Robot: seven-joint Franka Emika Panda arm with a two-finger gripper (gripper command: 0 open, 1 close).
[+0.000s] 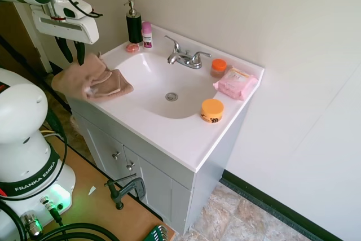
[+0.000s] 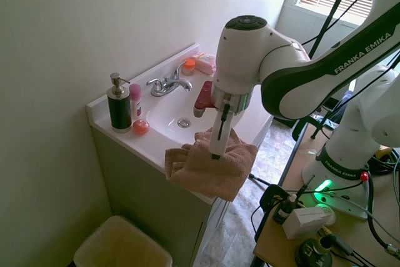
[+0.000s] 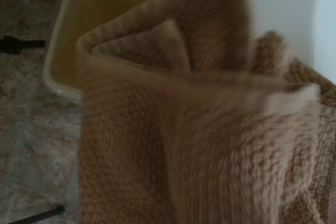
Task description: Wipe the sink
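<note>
Tan terry towel: soft, limp, light; bunched on the worktop's left edge beside the sink, partly overhanging. Your pincer hovers above it, released, holding nothing. Pinch a raised fold; the glossy basin lets it slide.
</note>
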